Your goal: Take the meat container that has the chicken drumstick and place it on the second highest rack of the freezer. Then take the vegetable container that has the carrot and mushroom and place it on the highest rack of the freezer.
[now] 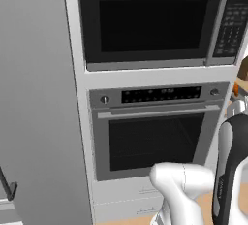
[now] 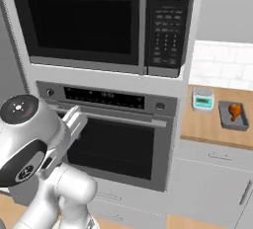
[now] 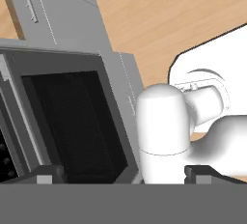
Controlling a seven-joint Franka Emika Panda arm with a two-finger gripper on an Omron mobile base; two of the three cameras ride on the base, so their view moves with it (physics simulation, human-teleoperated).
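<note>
The meat container (image 2: pixel 233 115), a shallow grey tray, sits on the wooden counter (image 2: pixel 207 127) right of the oven, with the orange-brown chicken drumstick (image 2: pixel 235 109) in it. My gripper (image 3: pixel 124 175) is open with nothing between its dark fingertips (image 3: pixel 46 175). It is far from the tray, low in front of the oven, and looks back at the oven and the wood floor. The freezer (image 1: pixel 38 103) shows as a tall grey panel at the left, its dark handle (image 1: pixel 8 186) low down; its racks are hidden. The vegetable container, carrot and mushroom are out of view.
A black microwave (image 2: pixel 94 23) sits above a built-in oven (image 2: pixel 116 141) straight ahead. A small white and teal box (image 2: pixel 203 98) stands on the counter beside the tray. Grey drawers (image 2: pixel 210 173) run below the counter. My folded arm (image 2: pixel 29 139) fills the lower left.
</note>
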